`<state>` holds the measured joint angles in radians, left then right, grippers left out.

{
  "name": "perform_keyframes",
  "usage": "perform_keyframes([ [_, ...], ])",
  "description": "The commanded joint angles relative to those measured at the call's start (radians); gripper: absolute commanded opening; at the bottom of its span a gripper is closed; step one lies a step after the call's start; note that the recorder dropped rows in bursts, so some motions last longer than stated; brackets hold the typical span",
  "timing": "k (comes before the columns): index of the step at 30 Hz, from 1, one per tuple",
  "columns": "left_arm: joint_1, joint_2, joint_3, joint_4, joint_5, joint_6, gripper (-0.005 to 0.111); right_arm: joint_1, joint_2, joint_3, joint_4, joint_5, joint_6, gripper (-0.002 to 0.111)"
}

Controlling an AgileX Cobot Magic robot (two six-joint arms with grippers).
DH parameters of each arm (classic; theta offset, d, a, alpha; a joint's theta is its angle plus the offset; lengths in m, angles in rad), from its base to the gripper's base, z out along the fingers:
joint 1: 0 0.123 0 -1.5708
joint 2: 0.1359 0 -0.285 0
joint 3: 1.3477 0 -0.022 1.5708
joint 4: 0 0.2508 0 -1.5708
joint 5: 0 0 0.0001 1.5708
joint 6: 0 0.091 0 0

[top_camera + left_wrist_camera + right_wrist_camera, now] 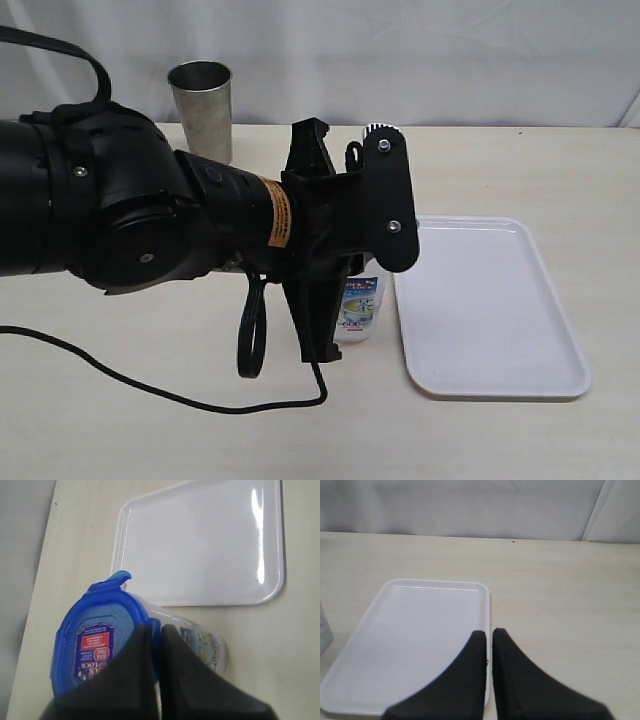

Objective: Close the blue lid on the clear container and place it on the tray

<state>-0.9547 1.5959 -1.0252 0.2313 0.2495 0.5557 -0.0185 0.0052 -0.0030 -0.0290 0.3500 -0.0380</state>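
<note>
We count one clear container (360, 310), one blue lid (95, 640) and one sticker (94, 652) on that lid. We count one white tray (490, 310) and one grey steel cup (201, 105). We count two grippers, the left gripper (156, 628) and the right gripper (488, 632), each with two black fingers. In the exterior view we count one black arm (120, 200), one black cable (150, 385) and one table (520, 170).
</note>
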Motion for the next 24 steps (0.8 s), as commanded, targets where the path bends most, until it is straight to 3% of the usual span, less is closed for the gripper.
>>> perform_keyframes([
  [1, -0.001, -0.008, 0.004, -0.012, -0.012, -0.003, 0.000, -0.003, -0.005, 0.003, -0.001, -0.005, 0.001, 0.005],
  [6, -0.001, -0.008, 0.004, -0.012, -0.001, -0.003, 0.003, -0.003, -0.005, 0.003, -0.001, -0.005, 0.001, 0.005],
  [9, -0.001, -0.008, 0.004, -0.012, -0.001, -0.003, 0.015, -0.003, -0.005, 0.003, -0.001, -0.005, 0.001, 0.005],
  [13, -0.001, -0.008, 0.004, -0.010, -0.001, -0.003, 0.042, -0.003, -0.005, 0.003, -0.001, -0.005, 0.001, 0.005],
  [16, -0.001, -0.010, 0.004, -0.010, 0.004, -0.003, 0.050, -0.003, -0.005, 0.003, -0.001, -0.005, 0.001, 0.005],
  [23, 0.003, -0.138, 0.004, -0.114, 0.152, -0.059, 0.051, -0.003, -0.005, 0.003, -0.001, -0.005, 0.001, 0.005],
  [24, 0.014, -0.162, 0.004, -0.112, 0.155, -0.067, 0.045, -0.003, -0.005, 0.003, -0.001, -0.005, 0.001, 0.005],
])
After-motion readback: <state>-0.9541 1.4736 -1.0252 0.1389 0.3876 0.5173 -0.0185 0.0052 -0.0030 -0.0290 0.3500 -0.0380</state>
